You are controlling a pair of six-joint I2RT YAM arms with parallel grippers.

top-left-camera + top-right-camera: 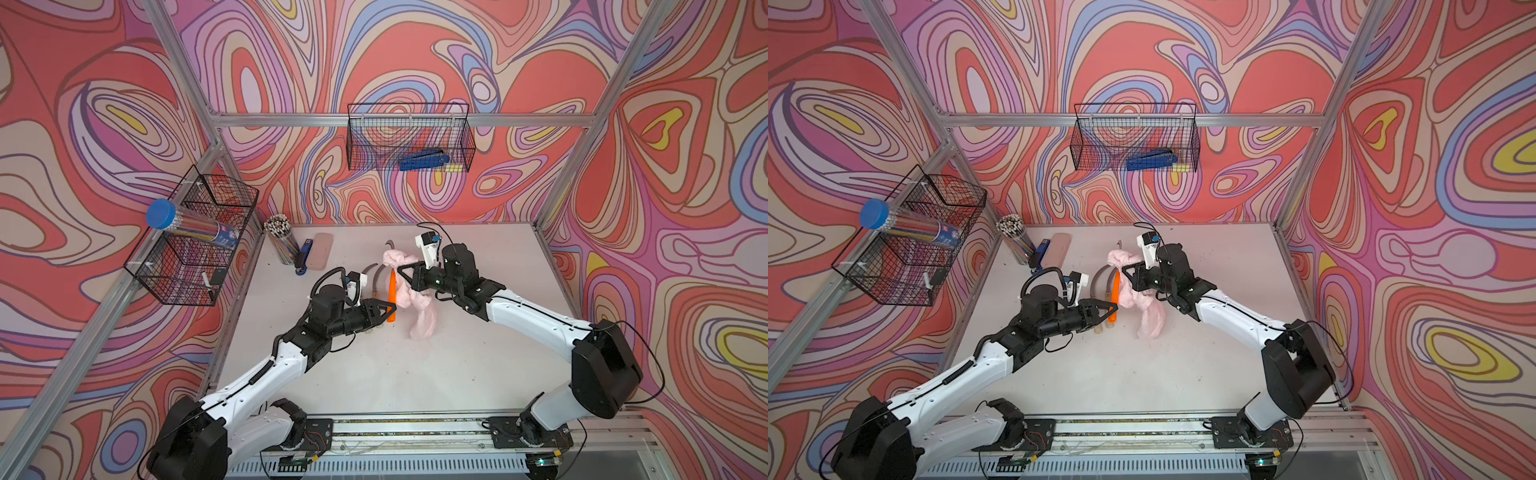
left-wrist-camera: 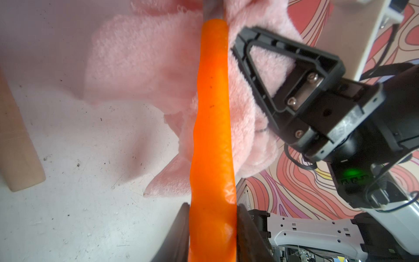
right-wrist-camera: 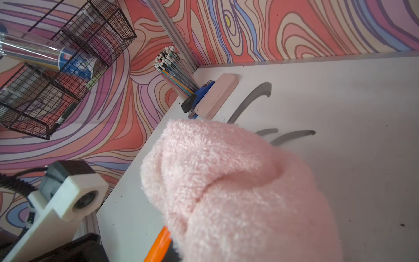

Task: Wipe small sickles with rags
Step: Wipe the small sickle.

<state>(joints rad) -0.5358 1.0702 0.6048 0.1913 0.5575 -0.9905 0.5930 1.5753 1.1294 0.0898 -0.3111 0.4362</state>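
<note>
1. In a top view your left gripper (image 1: 390, 309) is clamped on the orange-handled sickle (image 1: 392, 296) with its dark curved blade, over the white table's (image 1: 374, 374) middle. Your right gripper (image 1: 405, 276) is closed tight on the pale pink terry rag (image 1: 420, 318).
2. Left wrist: the jaws pinch only the handle (image 2: 212, 136), so hard rubbing could twist it loose.
3. Right wrist: the rag (image 3: 238, 186) hides part of the blade and could snag.
</note>
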